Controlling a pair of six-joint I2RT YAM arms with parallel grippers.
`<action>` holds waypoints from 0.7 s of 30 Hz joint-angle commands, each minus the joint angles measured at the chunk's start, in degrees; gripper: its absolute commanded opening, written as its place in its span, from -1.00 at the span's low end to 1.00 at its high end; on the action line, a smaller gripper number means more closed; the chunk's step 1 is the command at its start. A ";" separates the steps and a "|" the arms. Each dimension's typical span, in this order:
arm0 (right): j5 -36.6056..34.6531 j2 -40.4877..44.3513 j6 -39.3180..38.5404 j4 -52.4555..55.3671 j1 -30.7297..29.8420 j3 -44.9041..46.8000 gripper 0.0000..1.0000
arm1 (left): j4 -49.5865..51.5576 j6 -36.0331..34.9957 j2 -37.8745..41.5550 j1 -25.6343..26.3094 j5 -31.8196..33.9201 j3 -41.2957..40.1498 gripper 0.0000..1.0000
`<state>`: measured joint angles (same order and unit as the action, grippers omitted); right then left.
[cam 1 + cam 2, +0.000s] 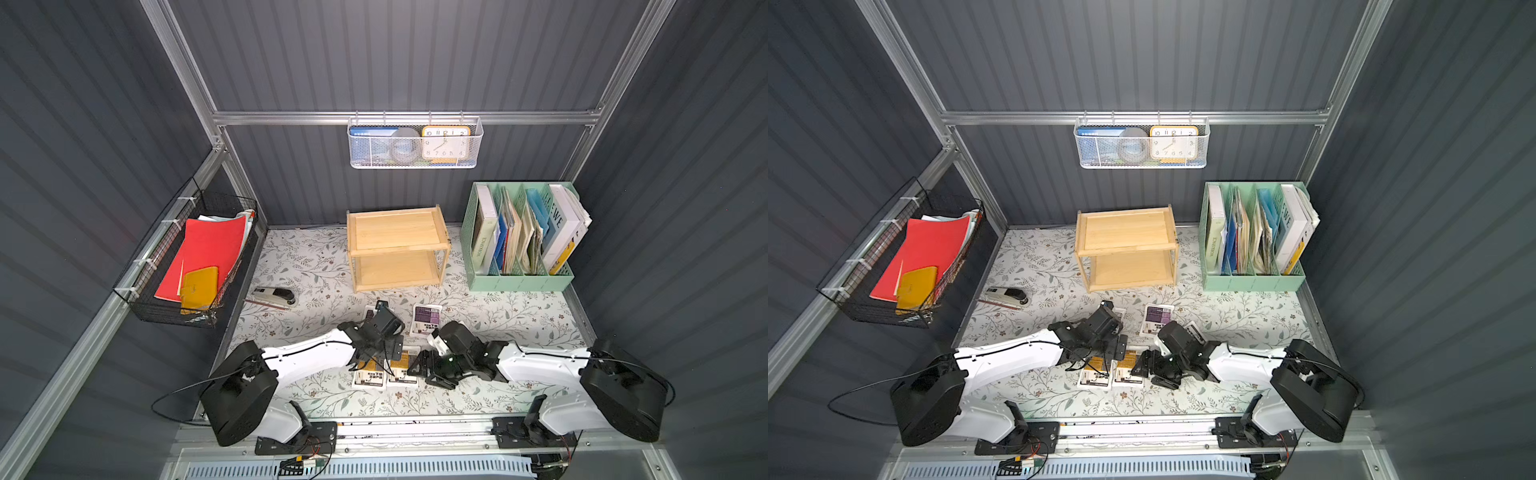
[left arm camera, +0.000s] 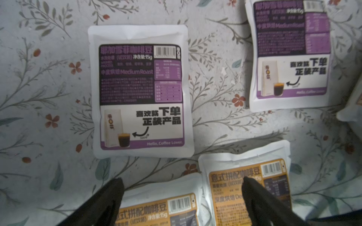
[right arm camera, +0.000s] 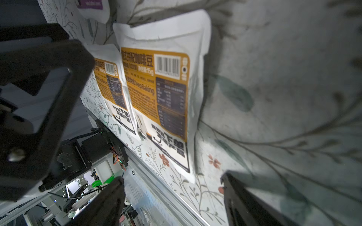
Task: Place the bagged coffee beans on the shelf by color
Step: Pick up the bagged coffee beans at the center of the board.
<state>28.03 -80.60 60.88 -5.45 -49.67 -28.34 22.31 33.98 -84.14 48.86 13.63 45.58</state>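
The wooden shelf [image 1: 397,249] stands bare at the back of the floral mat. Two purple-labelled coffee bean bags [image 2: 141,92] [image 2: 291,54] lie flat in front of it. Nearer the front lie two yellow-labelled bags [image 2: 160,205] [image 2: 246,182] side by side, seen in both top views [image 1: 370,376] [image 1: 1128,374]. My left gripper [image 2: 183,184] hovers open over their upper edges, holding nothing. My right gripper [image 3: 172,184] is open and empty, low over the mat just right of the nearer yellow bag [image 3: 162,97]. Another bag's edge [image 2: 350,105] peeks out by the right arm.
A stapler [image 1: 274,296] and a pencil lie at the mat's left. A mint-green file organizer [image 1: 521,237] stands right of the shelf. A black wire basket [image 1: 195,257] hangs on the left wall, a white mesh basket [image 1: 413,143] on the back wall.
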 commanded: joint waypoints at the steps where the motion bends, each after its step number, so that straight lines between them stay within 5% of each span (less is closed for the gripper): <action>1: -0.84 -2.92 0.35 -0.02 -0.58 -0.11 0.62 | 4.17 1.92 -2.35 1.46 4.66 2.11 1.00; 13: -0.50 -8.85 1.34 -4.49 -0.60 -0.90 0.48 | 5.24 5.40 -8.05 3.52 5.62 3.06 1.00; 21: 1.35 -11.06 2.13 -7.44 -0.60 -0.97 -0.34 | 4.16 6.54 -6.53 3.61 4.77 2.68 1.00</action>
<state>30.89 -90.70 62.57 -15.81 -50.04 -30.33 25.52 39.22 -91.26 52.21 19.18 48.49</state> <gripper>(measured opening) 0.347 0.999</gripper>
